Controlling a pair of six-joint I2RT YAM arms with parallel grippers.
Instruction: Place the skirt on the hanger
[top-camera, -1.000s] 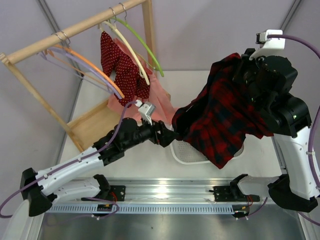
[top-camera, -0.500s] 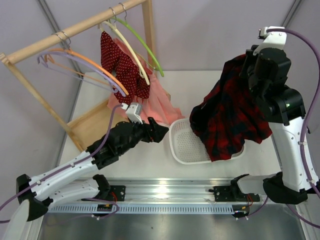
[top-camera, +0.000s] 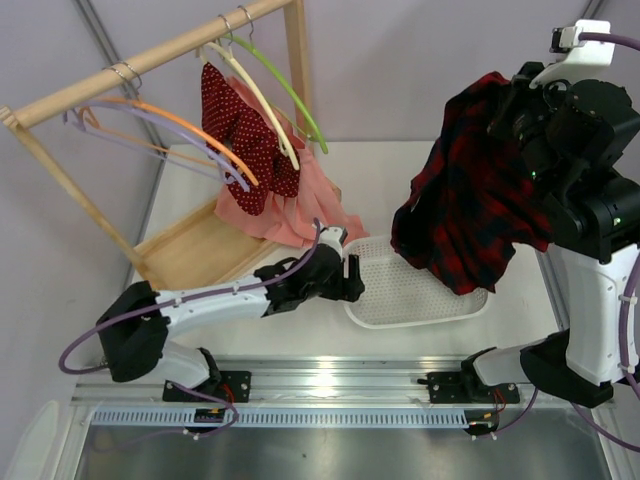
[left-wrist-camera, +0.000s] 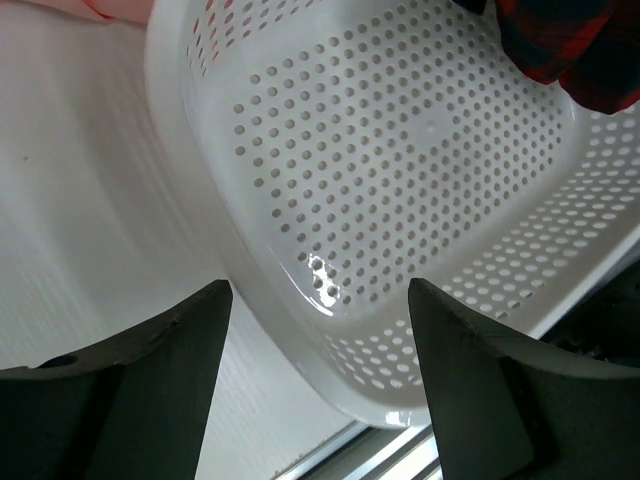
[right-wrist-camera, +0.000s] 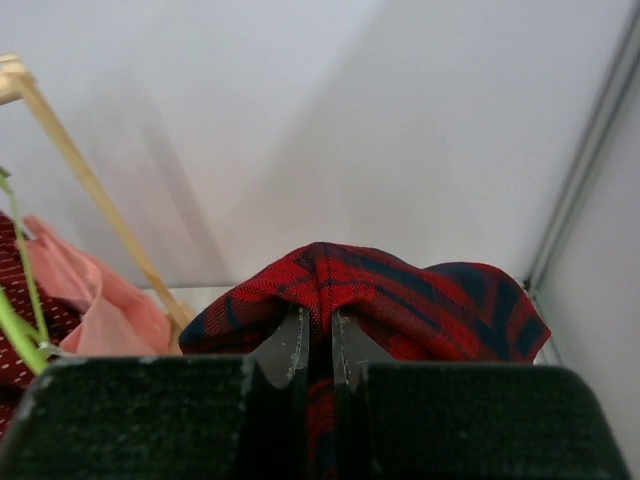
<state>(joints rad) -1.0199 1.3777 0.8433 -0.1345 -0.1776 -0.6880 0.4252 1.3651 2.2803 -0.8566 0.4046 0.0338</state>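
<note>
Lower centre: left gripper (left-wrist-camera: 318, 300) empty, jaws apart above the white basket (top-camera: 420, 321) rim. Upper right: right gripper (right-wrist-camera: 320, 335) pinches a fold of the skirt (top-camera: 470, 220), which hangs limp; soft and light, probably best gripped at the waistband. Upper left: hanger (top-camera: 80, 112) on the wooden rack (top-camera: 150, 57)

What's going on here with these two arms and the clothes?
The right arm's fingers are shut on a red plaid skirt, holding it up above a white basket. The left arm's fingers are open and empty, low beside the basket's rim. The pale purple hanger hangs on the wooden rack; the skirt is not on it yet.
</note>
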